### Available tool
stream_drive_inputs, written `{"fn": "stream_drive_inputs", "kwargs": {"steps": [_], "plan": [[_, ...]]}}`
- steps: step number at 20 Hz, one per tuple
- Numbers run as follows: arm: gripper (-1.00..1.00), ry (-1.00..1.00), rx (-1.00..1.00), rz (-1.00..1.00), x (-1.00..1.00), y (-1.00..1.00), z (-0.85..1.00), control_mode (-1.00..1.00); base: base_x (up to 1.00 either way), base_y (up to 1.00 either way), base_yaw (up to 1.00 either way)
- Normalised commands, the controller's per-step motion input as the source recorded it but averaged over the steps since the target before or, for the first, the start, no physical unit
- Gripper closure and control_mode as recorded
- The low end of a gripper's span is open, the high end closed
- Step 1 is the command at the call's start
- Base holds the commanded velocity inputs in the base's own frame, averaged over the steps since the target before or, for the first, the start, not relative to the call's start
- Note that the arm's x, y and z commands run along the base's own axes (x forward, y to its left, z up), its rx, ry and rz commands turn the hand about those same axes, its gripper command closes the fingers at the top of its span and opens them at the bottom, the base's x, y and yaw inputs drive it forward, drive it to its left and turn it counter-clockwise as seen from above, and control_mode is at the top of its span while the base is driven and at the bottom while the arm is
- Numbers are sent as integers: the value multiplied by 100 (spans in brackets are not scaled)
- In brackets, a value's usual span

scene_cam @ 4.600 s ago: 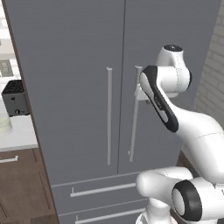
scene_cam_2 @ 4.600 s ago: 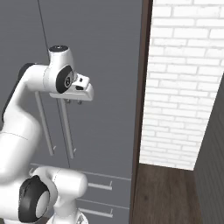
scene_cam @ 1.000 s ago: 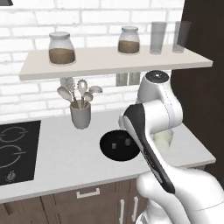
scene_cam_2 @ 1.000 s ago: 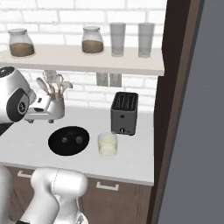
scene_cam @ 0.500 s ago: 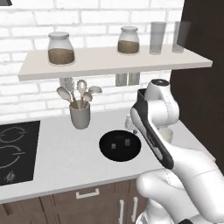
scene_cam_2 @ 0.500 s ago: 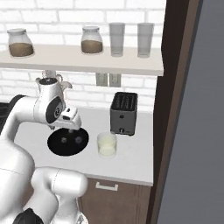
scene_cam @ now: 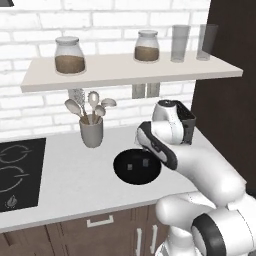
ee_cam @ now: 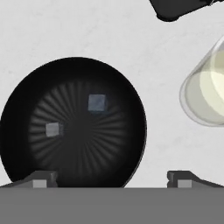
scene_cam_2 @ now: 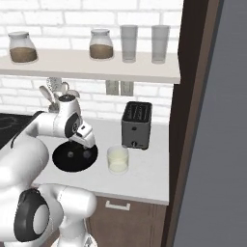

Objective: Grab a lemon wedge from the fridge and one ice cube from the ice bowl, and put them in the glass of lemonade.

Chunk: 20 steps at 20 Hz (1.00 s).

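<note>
The arm is bending low over the ice bowl [ee_cam: 26, 109] on the desk [scene_cam: 75, 180], jaws spread open above two ice cubes [ee_cam: 97, 103]; the right base view is showing the glass of lemonade [scene_cam_2: 117, 159] beside a toaster [scene_cam_2: 136, 124].

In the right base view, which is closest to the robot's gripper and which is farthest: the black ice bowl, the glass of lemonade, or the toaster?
1. The ice bowl: right under the gripper.
2. The glass of lemonade: on the counter to the bowl's right.
3. The toaster: farther right and back, near the wall.
</note>
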Motion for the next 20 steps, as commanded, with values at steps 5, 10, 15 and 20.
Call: {"fn": "stream_drive_inputs", "kwargs": {"steps": [5,10,15,20], "plan": [[-100,-1,-3,-14,8,1,-20,-100,0,0,0],[-100,22,0,-1,35,0,-49,-100,0,0,0],[-100,19,-5,0,39,0,-33,-100,0,0,0],[-100,3,-4,0,23,0,-18,-100,0,0,0]]}}
